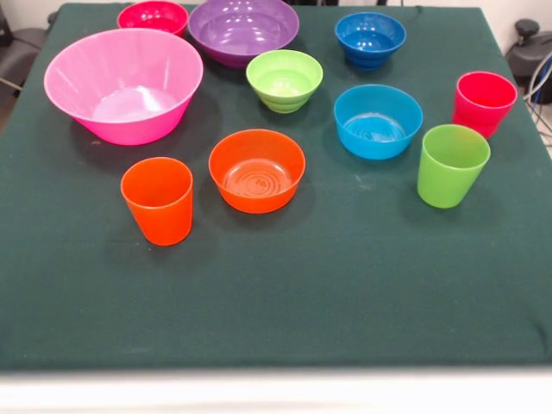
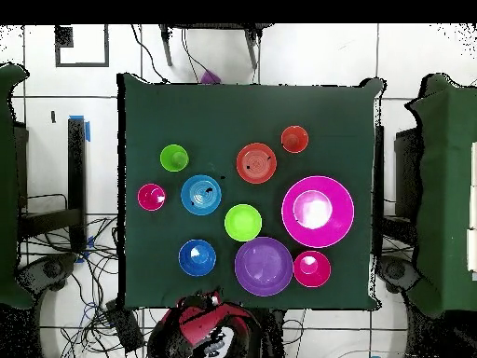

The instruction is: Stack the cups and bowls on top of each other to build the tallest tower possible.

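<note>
All pieces stand apart and upright on the green table; no tower is built. Bowls: huge pink [image 1: 123, 84] [image 2: 318, 211], purple [image 1: 243, 30] [image 2: 264, 266], red-pink [image 1: 153, 16] [image 2: 311, 268], lime green [image 1: 284, 79] [image 2: 243, 223], dark blue [image 1: 370, 39] [image 2: 197, 257], light blue [image 1: 378, 121] [image 2: 201, 195], orange [image 1: 256, 170] [image 2: 256, 163]. Cups: orange [image 1: 158, 200] [image 2: 294, 139], lime green [image 1: 451, 165] [image 2: 174, 158], red-pink [image 1: 483, 103] [image 2: 151, 197]. The gripper is out of the front view.
The robot's red and black body [image 2: 207, 326] sits at the table's edge in the overhead view. Cables lie on the floor [image 2: 88, 280] beside the table. The green cloth [image 1: 276, 293] ends at a white front edge.
</note>
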Controlling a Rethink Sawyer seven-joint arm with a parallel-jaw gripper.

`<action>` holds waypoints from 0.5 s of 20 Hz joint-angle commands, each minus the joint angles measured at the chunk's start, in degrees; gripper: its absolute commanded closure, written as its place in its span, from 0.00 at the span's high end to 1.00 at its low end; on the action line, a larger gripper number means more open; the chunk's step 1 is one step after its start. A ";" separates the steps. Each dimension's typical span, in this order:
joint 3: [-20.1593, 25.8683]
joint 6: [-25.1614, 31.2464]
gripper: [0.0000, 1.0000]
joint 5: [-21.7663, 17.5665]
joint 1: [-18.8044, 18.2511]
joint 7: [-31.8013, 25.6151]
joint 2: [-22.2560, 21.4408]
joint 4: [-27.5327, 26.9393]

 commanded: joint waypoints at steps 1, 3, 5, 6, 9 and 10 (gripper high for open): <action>-3.75 -8.24 1.00 -0.74 0.06 7.35 11.00 -3.84; -4.88 -9.27 1.00 -1.37 -0.10 6.87 11.76 -4.02; -5.42 -10.66 1.00 -1.55 -0.32 6.22 13.18 -4.47; -5.48 -11.55 1.00 -1.56 -0.59 6.01 14.16 -4.93; -6.01 -13.65 1.00 -0.66 0.02 5.99 16.36 -5.71; -6.02 -14.12 1.00 -0.37 -0.28 5.84 17.49 -6.64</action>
